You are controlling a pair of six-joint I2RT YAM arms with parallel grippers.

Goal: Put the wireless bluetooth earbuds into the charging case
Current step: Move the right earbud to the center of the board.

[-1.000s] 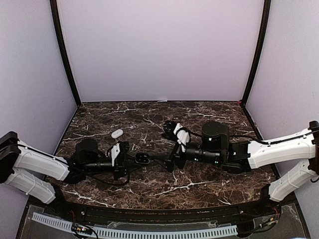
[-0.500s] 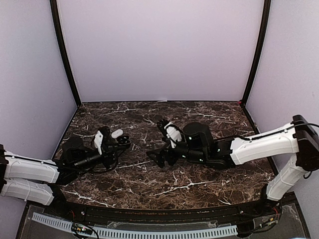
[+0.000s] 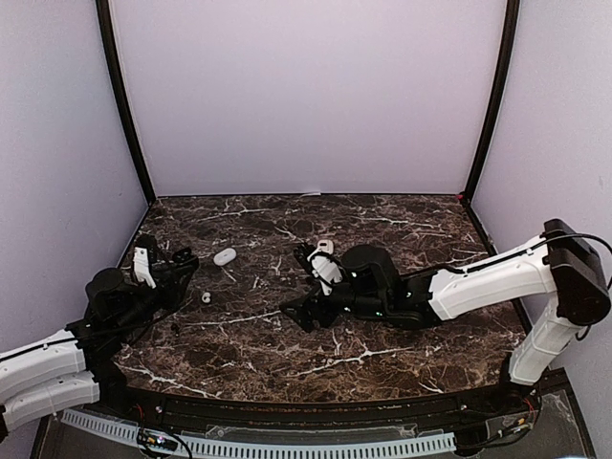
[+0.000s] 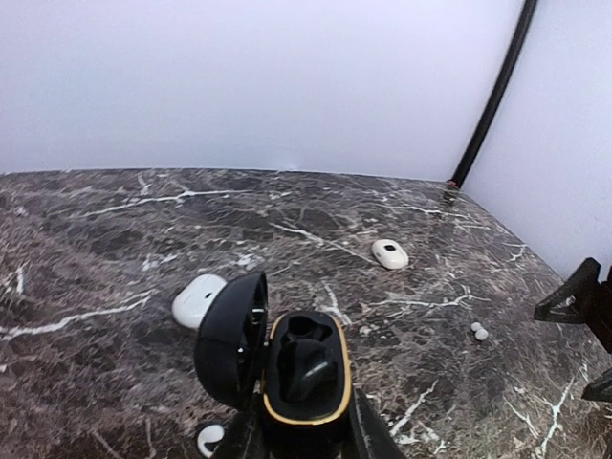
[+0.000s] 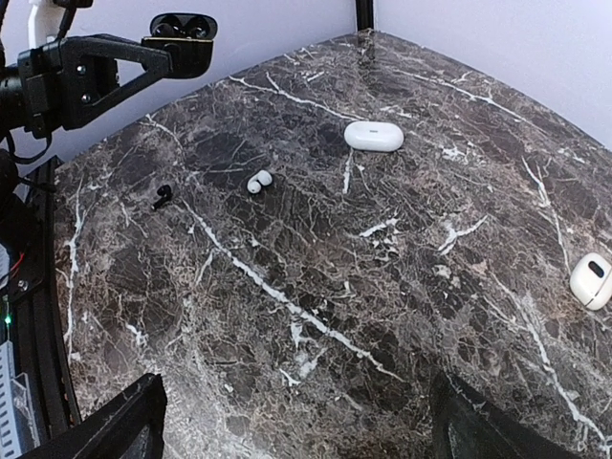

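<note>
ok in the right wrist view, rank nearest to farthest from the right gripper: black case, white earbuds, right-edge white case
1. right-edge white case, close on the right.
2. white earbuds, mid-table, centre-left.
3. black case, far upper left, in the left gripper.

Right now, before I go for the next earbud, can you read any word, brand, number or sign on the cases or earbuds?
No text can be read in any view.
The black case, open in the left claw, shows no marking.
The white case and the white earbuds look blank; anything finer is too small to tell.
</note>
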